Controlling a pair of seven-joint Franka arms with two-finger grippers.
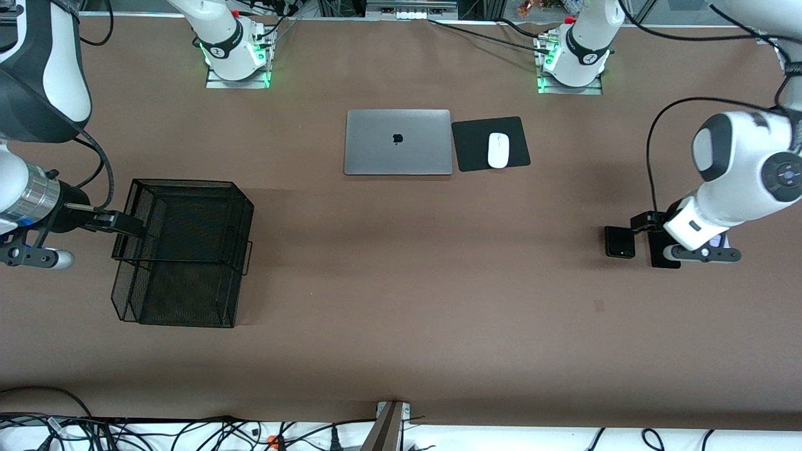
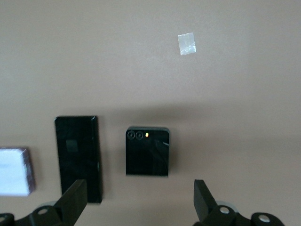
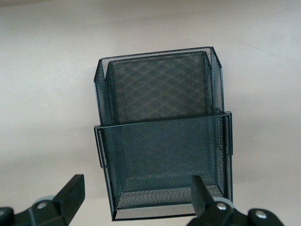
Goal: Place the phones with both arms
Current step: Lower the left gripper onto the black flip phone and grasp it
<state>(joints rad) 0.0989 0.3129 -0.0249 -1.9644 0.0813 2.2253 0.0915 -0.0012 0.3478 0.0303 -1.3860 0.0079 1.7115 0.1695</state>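
Spanning the whole scene, the brown counter [image 1: 401, 300] carried every item noted below.

Left arm [image 1: 739, 169]: it reached in from its base at the counter's top edge and bent down toward its own end of the counter. Its hand, the left hand [image 2: 138, 200], hung low over the phones with both fingers spread wide and nothing between them; in the left wrist view the small squarish black phone [image 2: 147, 151] lay flat between the two fingertips, not touched by either.

Right arm [image 1: 37, 125]: it stood at its own end of the counter. The right hand [image 3: 136, 197] was likewise released, fingers apart and holding nothing, held high above the black mesh basket [image 1: 182, 250], which rested on the counter well apart from the phones.

Silver laptop [image 1: 398, 142]: closed, lying between the two arm bases. A black mouse pad [image 1: 476, 147] lay just beside it toward the left arm's end, with a white mouse [image 1: 498, 150] on it.

Phones: the long slim black phone [image 2: 78, 157] lay flat just beside the squarish black one, apart from it. The pale lavender-white phone [image 2: 15, 171] lay just beside the long one, partly cut off in the left wrist view. All three rested on the counter.
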